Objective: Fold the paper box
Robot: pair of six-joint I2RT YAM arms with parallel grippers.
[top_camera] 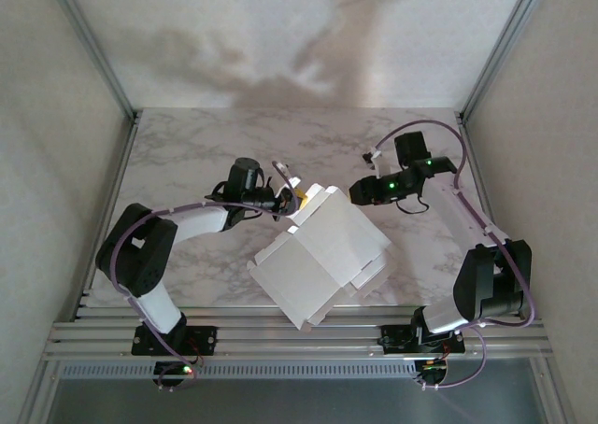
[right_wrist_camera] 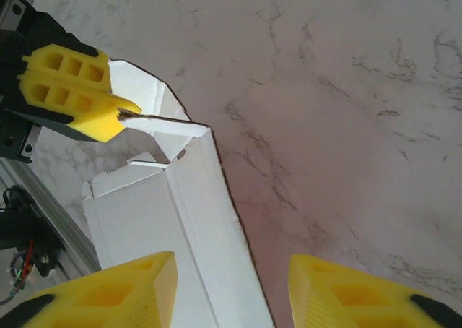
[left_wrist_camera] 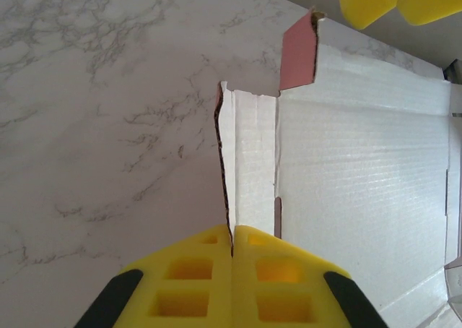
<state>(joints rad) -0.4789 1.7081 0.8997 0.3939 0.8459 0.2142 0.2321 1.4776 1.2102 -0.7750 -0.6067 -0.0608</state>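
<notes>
The paper box [top_camera: 322, 256] lies half-formed in the middle of the marble table, white side up, with walls and flaps standing. My left gripper [top_camera: 297, 198] is shut on a thin upright flap at the box's far left corner; in the left wrist view the yellow fingers [left_wrist_camera: 232, 245] pinch the card's edge. A small pink flap [left_wrist_camera: 297, 53] sticks up behind it. My right gripper [top_camera: 360, 192] hangs open at the box's far right edge. In the right wrist view its fingers [right_wrist_camera: 231, 285] straddle a white wall [right_wrist_camera: 209, 227] without touching it, and the left gripper [right_wrist_camera: 124, 115] shows pinching the flap.
Bare marble table [top_camera: 206, 144] stretches behind and to the left of the box. Aluminium rails [top_camera: 280, 335] run along the near edge, just below the box's near corner. Frame posts rise at both back corners.
</notes>
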